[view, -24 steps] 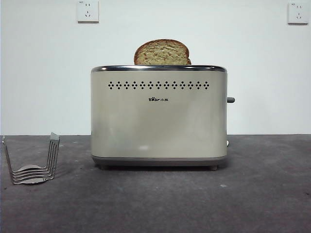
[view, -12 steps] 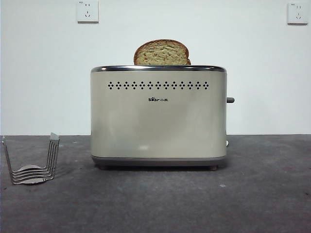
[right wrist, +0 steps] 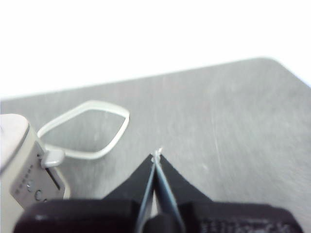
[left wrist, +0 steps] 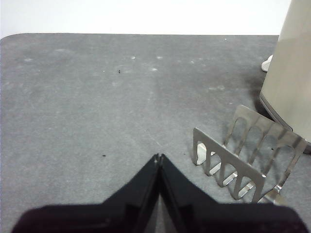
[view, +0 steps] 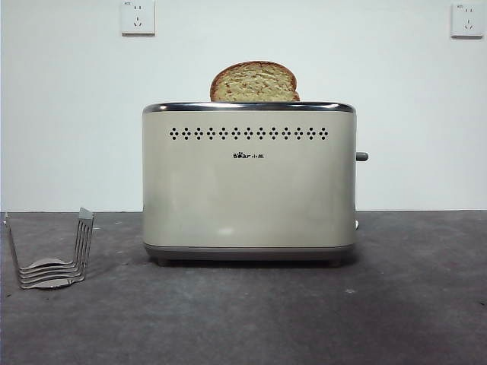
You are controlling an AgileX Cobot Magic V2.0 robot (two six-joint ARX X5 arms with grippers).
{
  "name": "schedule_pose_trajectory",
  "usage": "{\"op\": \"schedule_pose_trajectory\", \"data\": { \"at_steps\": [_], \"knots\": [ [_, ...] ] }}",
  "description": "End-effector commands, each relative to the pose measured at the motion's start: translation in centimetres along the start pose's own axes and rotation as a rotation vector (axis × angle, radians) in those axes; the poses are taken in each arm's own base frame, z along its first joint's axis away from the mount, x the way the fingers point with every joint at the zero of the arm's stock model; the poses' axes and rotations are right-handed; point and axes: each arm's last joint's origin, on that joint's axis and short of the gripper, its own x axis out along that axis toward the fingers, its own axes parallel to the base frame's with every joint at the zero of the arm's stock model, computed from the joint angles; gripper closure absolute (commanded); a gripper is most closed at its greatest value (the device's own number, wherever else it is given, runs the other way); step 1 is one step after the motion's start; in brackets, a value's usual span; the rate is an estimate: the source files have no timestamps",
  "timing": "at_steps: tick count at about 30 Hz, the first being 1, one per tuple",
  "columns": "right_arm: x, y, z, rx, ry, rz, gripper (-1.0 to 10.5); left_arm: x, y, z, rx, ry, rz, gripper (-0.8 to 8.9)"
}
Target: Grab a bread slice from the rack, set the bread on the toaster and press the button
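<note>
I work in a bare test room: blank white wall [view: 76, 114], two wall sockets [view: 138, 17], grey tabletop [view: 243, 319] below them.

A dark grey table [view: 426, 319] is seen before a plain white wall [view: 61, 114]. Two white wall sockets [view: 138, 17] are mounted high on that wall, well apart. A pale looped cord [right wrist: 92, 128] is laid on the table.

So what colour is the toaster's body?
Cream-beige, with a chrome top rim; the toaster shows best in the front view.
</note>
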Motion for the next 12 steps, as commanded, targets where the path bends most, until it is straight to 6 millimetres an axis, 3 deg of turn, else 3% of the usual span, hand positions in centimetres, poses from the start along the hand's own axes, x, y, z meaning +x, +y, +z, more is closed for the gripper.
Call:
{"op": "schedule_pose_trajectory", "data": {
  "at_steps": [1, 4, 12],
  "knots": [
    [-1.2, -0.8, -5.5, 0.010, -0.104, 0.020, 9.5, 0.1, 0.0, -0.2, 0.011, 0.002, 0.002, 8.16],
    [-2.4, -1.2, -8.0, -0.003, -0.136, 0.023, 9.5, 0.1, 0.0, -0.2, 0.011, 0.002, 0.002, 8.16],
    [-3.2, -1.4, -9.1, -0.142, -0.110, 0.011, 9.5, 0.1, 0.0, -0.2, 0.011, 0.002, 0.002, 8.16]
  ]
}}
